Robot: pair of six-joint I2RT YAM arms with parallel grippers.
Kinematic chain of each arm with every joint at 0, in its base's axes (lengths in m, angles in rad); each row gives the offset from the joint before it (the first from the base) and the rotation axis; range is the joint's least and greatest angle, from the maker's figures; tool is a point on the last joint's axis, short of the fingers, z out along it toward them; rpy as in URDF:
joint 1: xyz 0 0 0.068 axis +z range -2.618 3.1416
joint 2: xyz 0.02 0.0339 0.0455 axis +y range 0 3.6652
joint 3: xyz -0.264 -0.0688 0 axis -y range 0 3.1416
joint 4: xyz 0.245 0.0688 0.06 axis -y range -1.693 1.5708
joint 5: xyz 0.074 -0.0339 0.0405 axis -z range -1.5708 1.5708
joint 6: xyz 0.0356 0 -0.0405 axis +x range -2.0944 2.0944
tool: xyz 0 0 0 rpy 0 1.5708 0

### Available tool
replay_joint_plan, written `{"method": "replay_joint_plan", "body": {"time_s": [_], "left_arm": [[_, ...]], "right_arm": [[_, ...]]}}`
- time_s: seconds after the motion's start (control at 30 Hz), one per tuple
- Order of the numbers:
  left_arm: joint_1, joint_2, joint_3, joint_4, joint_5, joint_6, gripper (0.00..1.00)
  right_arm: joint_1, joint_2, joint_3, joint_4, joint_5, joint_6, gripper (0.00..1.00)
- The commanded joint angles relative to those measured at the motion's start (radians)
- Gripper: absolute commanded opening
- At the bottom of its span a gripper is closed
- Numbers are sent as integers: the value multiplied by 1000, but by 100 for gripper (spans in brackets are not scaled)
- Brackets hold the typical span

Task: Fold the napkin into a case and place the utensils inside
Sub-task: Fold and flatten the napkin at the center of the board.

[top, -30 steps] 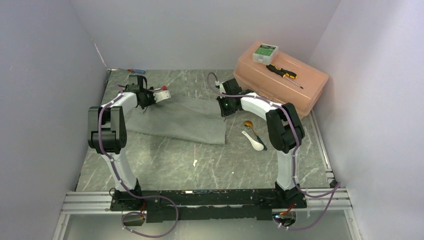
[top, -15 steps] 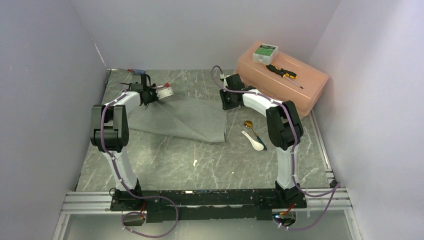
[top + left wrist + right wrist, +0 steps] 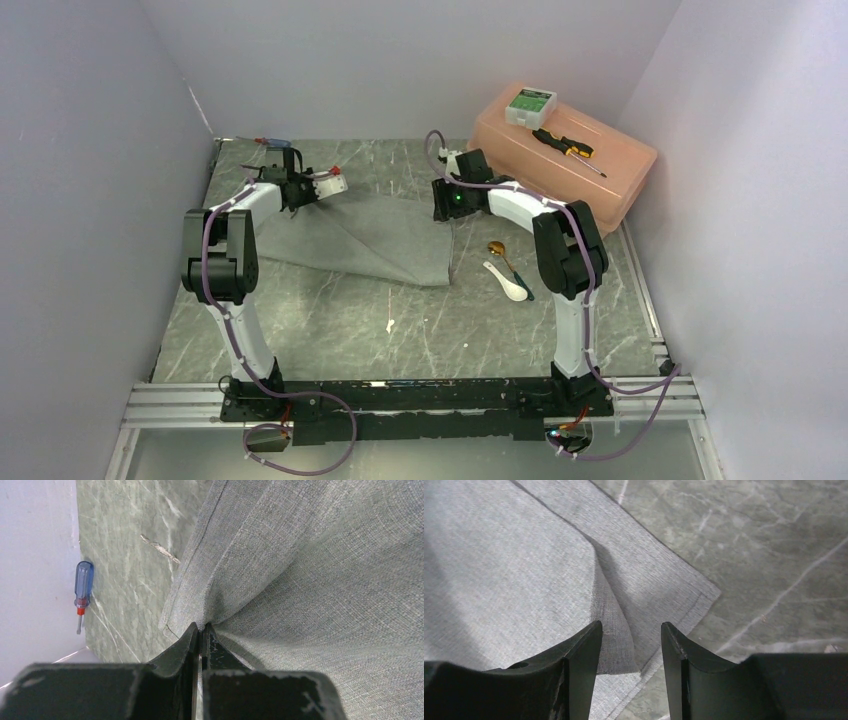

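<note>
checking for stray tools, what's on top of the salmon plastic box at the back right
A black-and-yellow screwdriver and a small white box with a green label lie on the lid of the salmon plastic box. Its inside is hidden.

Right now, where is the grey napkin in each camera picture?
Top view: the napkin lies in the middle of the table.
Left wrist view: it fills the right side, pinched in the left fingers at the bottom.
Right wrist view: it covers the left side, one corner pointing right.
Shared landmark: the green marble table, beside the cloth in all three.
</note>
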Motion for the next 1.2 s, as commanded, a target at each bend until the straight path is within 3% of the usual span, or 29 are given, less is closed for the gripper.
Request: {"method": "replay_joint_plan", "body": {"time_s": [0.0, 0.43, 0.63, 0.87, 1.03, 1.17], "left_arm": [[-5, -13, 6, -6, -4, 8, 7], [-6, -30, -14, -29, -2, 48, 5], [-6, -37, -24, -36, -2, 62, 5], [-8, -39, -22, -44, 0, 75, 5], [-11, -43, -31, -52, 3, 88, 5], [-12, -44, -30, -49, 1, 89, 4]], "right_arm": [[-16, -24, -12, 79, -97, -14, 51], [-101, -47, -102, 201, -327, 74, 55], [-143, -64, -162, 353, -432, 193, 56], [-153, -38, -145, 355, -461, 213, 57], [-179, -60, -211, 479, -514, 289, 58], [-180, -43, -187, 425, -515, 259, 58]]}}
